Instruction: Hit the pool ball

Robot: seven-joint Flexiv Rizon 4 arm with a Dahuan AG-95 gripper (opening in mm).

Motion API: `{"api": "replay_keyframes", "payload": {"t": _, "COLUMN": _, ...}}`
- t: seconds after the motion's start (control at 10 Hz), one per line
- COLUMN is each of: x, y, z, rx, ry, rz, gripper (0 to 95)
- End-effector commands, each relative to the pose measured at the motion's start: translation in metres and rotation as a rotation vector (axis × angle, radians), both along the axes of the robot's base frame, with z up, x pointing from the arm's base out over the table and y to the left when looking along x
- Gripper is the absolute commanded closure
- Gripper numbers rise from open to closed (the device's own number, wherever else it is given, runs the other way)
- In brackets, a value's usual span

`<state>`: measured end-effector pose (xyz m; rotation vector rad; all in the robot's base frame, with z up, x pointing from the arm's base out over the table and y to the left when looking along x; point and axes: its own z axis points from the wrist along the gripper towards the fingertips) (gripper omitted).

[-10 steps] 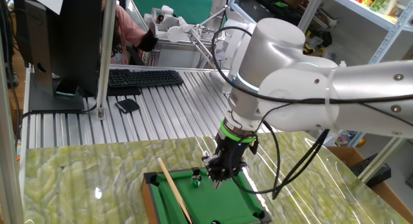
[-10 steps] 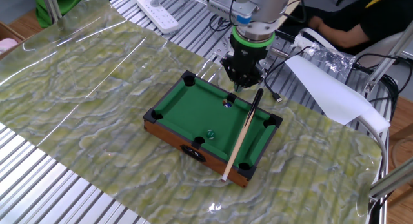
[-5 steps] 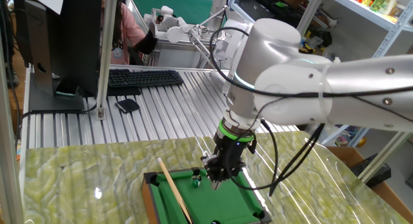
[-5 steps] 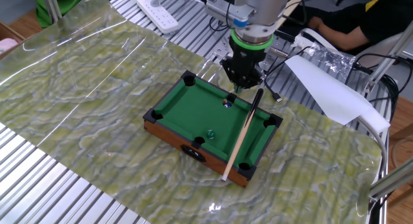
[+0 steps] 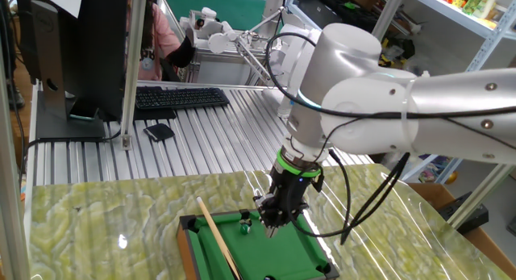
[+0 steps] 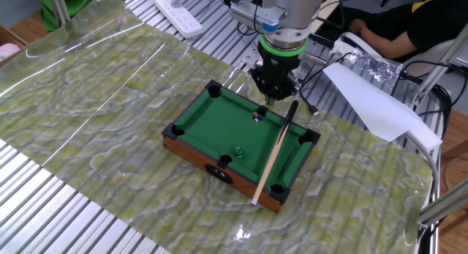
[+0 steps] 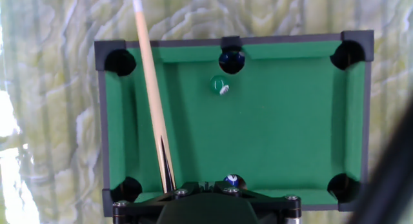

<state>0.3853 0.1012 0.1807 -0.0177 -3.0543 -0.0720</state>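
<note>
The pool ball point(image 7: 233, 180), tiny and dark blue with a whitish spot, rests in the near middle pocket of the mini green pool table point(image 7: 290, 127). In the hand view it lies just right of my shut gripper point(image 7: 205, 185), close to the fingertips; contact cannot be made out. The other fixed view shows the ball point(image 6: 257, 117) just below the gripper point(image 6: 268, 99), which points down over the table's far rail point(image 6: 245, 93). In one fixed view the gripper point(image 5: 270, 225) hangs low over the felt. Nothing is held between the fingers.
A thin wooden cue stick point(image 7: 153, 95) lies along the left side of the felt. A green ball point(image 7: 219, 86) sits near the far middle pocket, where another dark ball point(image 7: 230, 59) rests. A keyboard point(image 5: 173, 97), a power strip point(image 6: 179, 4) and a white sheet point(image 6: 365, 93) lie beyond the mat.
The arm's upper links have shifted slightly. The fingertips, the balls and the cue stick stay where they were.
</note>
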Motion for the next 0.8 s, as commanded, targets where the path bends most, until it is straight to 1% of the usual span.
{"api": "replay_keyframes", "payload": {"t": 0.1, "x": 0.0025, "y": 0.0005, "z": -0.0020, "rx": -0.015, "ry": -0.015, "rz": -0.054, "gripper": 95.0}}
{"api": "replay_keyframes", "payload": {"t": 0.2, "x": 0.0025, "y": 0.0005, "z": -0.0020, "rx": -0.014, "ry": -0.015, "rz": -0.061, "gripper": 95.0}}
{"api": "replay_keyframes", "payload": {"t": 0.3, "x": 0.0025, "y": 0.0005, "z": -0.0020, "rx": -0.013, "ry": -0.024, "rz": -0.076, "gripper": 95.0}}
{"api": "replay_keyframes", "payload": {"t": 0.4, "x": 0.0025, "y": 0.0005, "z": -0.0020, "rx": -0.012, "ry": -0.030, "rz": -0.063, "gripper": 95.0}}
{"api": "replay_keyframes", "payload": {"t": 0.5, "x": 0.0025, "y": 0.0005, "z": -0.0020, "rx": -0.011, "ry": -0.030, "rz": -0.044, "gripper": 95.0}}
{"api": "replay_keyframes", "payload": {"t": 0.7, "x": 0.0025, "y": 0.0005, "z": -0.0020, "rx": -0.006, "ry": -0.036, "rz": 0.020, "gripper": 95.0}}
{"api": "replay_keyframes", "payload": {"t": 0.8, "x": 0.0025, "y": 0.0005, "z": -0.0020, "rx": 0.008, "ry": -0.035, "rz": 0.050, "gripper": 95.0}}
